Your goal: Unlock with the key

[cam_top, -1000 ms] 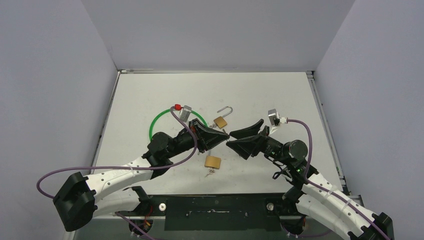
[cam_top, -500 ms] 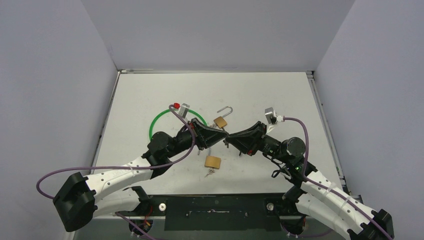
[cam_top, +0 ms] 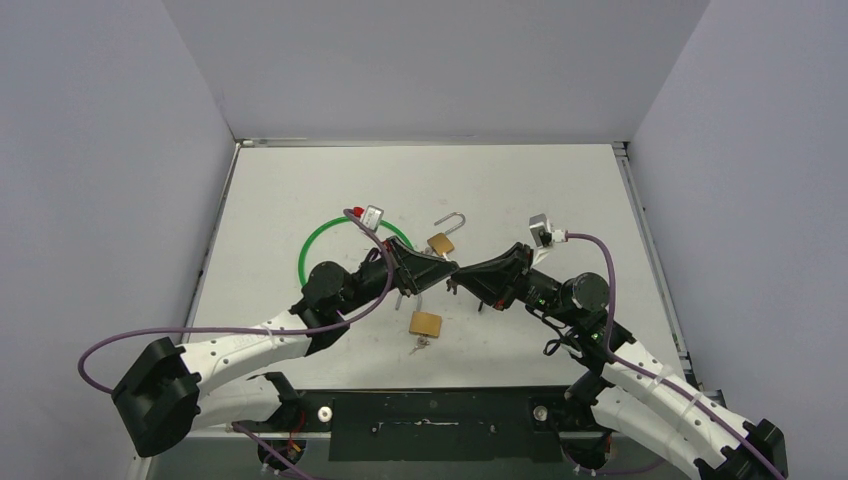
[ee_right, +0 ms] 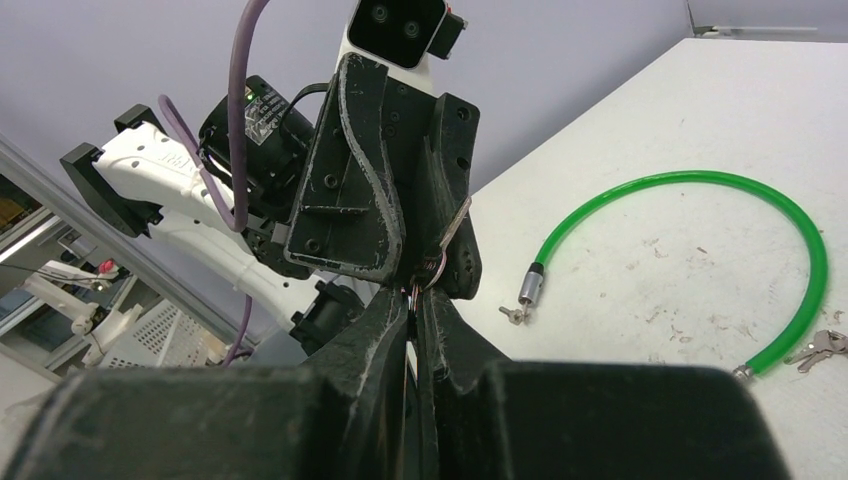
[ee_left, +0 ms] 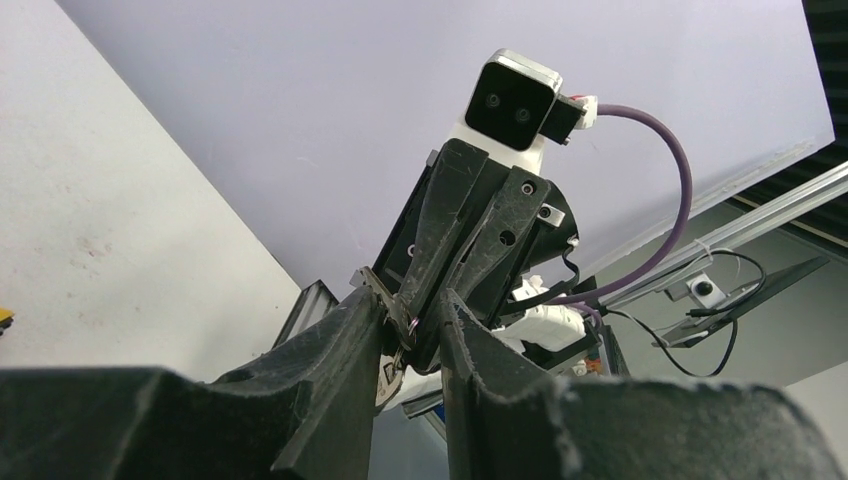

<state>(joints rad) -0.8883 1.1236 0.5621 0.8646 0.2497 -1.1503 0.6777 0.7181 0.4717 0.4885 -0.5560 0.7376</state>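
Above the middle of the table my two grippers meet tip to tip. The right gripper (cam_top: 460,277) (ee_right: 415,296) is shut on a small silver key (ee_left: 385,298) (ee_right: 452,228). From that key's ring a second key (ee_left: 389,375) hangs. My left gripper (cam_top: 448,270) (ee_left: 410,305) has its jaws apart; the key rests against its left finger (ee_left: 345,335) and the right gripper's tips sit in the gap. An open brass padlock (cam_top: 426,323) lies on the table just below them. A second brass padlock (cam_top: 442,241), its shackle swung open, lies just behind.
A green cable lock (cam_top: 322,238) (ee_right: 700,205) curls on the table under the left arm, with a small key (ee_right: 514,314) at its metal end (ee_right: 530,285). Loose keys (cam_top: 420,343) lie near the first padlock. More keys (ee_right: 826,345) lie by the cable's other end.
The right gripper came in from the right with its jaws wide and shut on the key held by the left gripper. The left jaws have since parted.
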